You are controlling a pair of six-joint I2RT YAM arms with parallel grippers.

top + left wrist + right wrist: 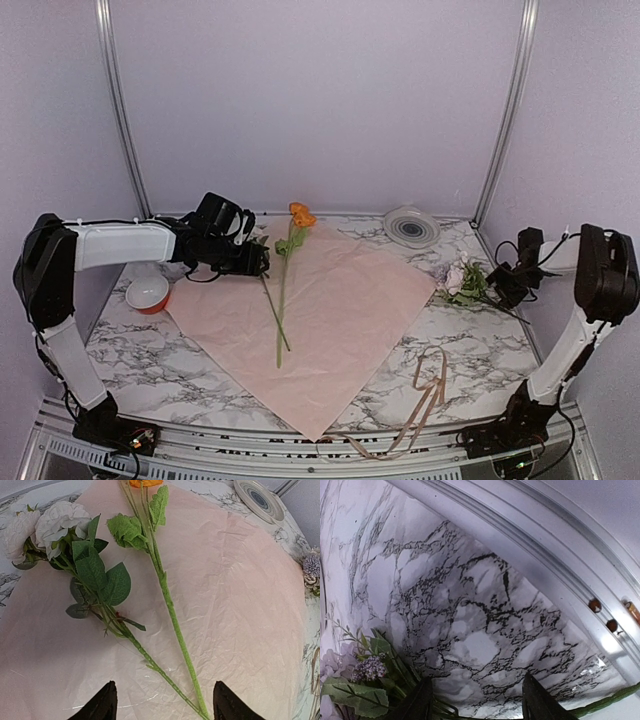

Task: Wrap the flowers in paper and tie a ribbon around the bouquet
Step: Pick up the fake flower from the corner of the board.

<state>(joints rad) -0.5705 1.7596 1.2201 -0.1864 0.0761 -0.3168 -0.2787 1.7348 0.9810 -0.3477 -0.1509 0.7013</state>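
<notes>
While the left hand (162,702) and right hand (477,697) stand partly open and empty, two flowers (107,582) lie on the paper (350,300) in the middle of the desk (480,350). More flowers (465,280) wait by its right edge, where pinching only leaves could drop them.

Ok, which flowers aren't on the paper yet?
The pale bunch with the purple sprig, beside the right end effector; the orange-bloom stem and white-rose stem lie on the paper.

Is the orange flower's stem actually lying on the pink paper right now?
Touching. The left wrist view shows the orange flower's stem lying flat on the paper; the top view agrees.
</notes>
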